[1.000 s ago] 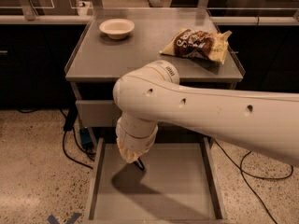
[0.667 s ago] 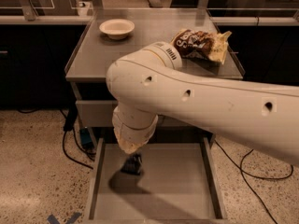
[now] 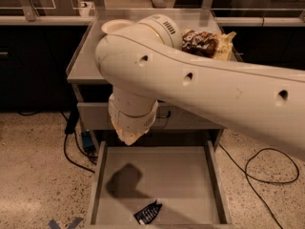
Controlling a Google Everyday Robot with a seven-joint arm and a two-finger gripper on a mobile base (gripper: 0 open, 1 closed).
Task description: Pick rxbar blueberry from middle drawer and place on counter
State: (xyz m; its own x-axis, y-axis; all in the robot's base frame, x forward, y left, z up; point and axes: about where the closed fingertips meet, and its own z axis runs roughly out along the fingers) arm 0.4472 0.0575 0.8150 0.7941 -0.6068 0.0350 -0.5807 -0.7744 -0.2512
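The rxbar blueberry [image 3: 147,213] lies flat on the floor of the open middle drawer [image 3: 162,175], near its front edge and a little left of centre. My big white arm crosses the view from the right. Its wrist hangs over the back left of the drawer, well above the bar. My gripper [image 3: 128,136] is at the lower end of that wrist, mostly hidden behind it, and apart from the bar. The grey counter [image 3: 86,66] lies behind the arm.
A white bowl [image 3: 114,26] stands at the counter's back left and a brown-and-yellow chip bag [image 3: 205,42] at its back right. A closed drawer front [image 3: 95,116] sits above the open drawer. Black cables [image 3: 267,173] run over the floor on both sides.
The arm has lifted up out of the drawer and closer to the camera. The dark tip that was low over the drawer floor no longer shows. The bar now lies in plain view.
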